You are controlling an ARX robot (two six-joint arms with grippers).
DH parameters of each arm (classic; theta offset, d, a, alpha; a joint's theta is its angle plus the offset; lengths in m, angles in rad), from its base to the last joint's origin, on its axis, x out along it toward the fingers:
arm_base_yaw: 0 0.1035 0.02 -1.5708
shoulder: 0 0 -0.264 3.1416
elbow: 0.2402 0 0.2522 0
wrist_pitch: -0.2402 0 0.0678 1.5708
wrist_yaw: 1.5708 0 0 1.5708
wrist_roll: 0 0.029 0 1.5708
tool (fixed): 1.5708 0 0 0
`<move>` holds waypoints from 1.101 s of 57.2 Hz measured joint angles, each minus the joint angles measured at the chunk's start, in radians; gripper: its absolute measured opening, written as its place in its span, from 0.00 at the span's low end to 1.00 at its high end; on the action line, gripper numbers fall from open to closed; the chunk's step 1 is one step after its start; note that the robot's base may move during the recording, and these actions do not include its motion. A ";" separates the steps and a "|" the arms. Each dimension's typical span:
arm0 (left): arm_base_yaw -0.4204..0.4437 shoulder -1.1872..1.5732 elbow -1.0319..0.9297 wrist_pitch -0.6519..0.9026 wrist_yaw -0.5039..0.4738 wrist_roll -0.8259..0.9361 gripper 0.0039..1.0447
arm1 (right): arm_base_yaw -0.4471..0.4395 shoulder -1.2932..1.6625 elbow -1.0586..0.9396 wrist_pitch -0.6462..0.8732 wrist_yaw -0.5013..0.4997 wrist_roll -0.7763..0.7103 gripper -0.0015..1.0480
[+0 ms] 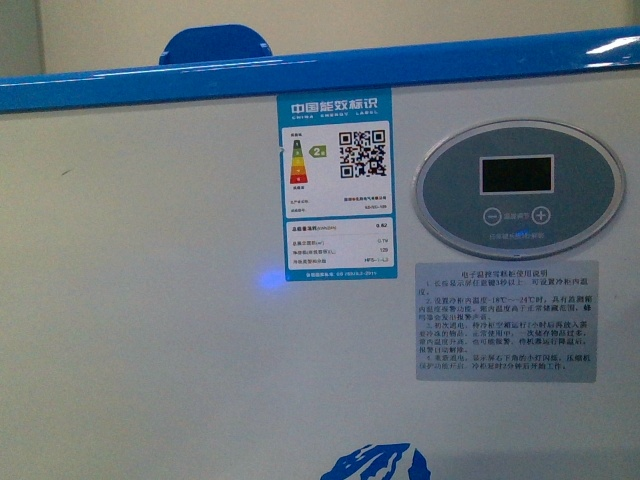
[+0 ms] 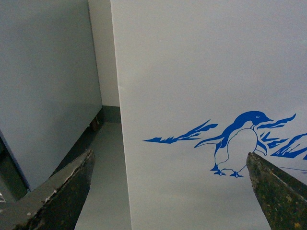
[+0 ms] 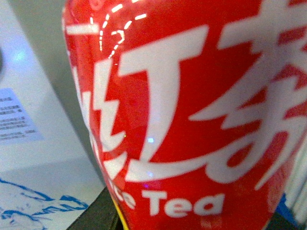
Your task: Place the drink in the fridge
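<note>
The fridge (image 1: 200, 330) fills the front view: a white front wall, a blue rim (image 1: 120, 90) along its top and an oval grey control panel (image 1: 518, 190). Neither arm shows there. In the left wrist view my left gripper (image 2: 170, 165) is open and empty, facing the fridge's white wall (image 2: 192, 72) with the blue penguin graphic (image 2: 240, 141). In the right wrist view my right gripper (image 3: 187, 220) is shut on the drink (image 3: 182, 105). Its red label with white characters and "Tea" fills the picture. The cap and the liquid are out of view.
A blue handle (image 1: 215, 45) rises behind the fridge's rim. An energy label (image 1: 335, 185) and a printed notice (image 1: 505, 320) are stuck on the front. A grey cabinet side (image 2: 43, 81) stands beside the fridge with a narrow floor gap (image 2: 103, 158) between them.
</note>
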 joint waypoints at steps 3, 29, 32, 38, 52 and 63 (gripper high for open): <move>0.000 0.000 0.000 0.000 0.000 0.000 0.92 | 0.005 0.000 0.000 0.000 -0.005 0.008 0.35; 0.000 0.000 0.000 0.000 0.000 0.000 0.92 | 0.006 -0.001 -0.001 -0.002 0.000 0.014 0.35; 0.000 0.000 0.000 0.000 0.000 0.000 0.92 | 0.006 -0.001 -0.001 -0.002 0.000 0.014 0.35; 0.000 0.000 0.000 0.000 0.000 0.000 0.92 | 0.006 -0.001 -0.001 -0.002 -0.001 0.014 0.35; 0.000 0.000 0.000 0.000 0.000 0.000 0.92 | 0.006 -0.001 -0.001 -0.002 0.000 0.016 0.35; 0.000 0.000 0.000 0.000 0.000 0.000 0.92 | 0.006 -0.001 -0.001 -0.002 0.000 0.016 0.35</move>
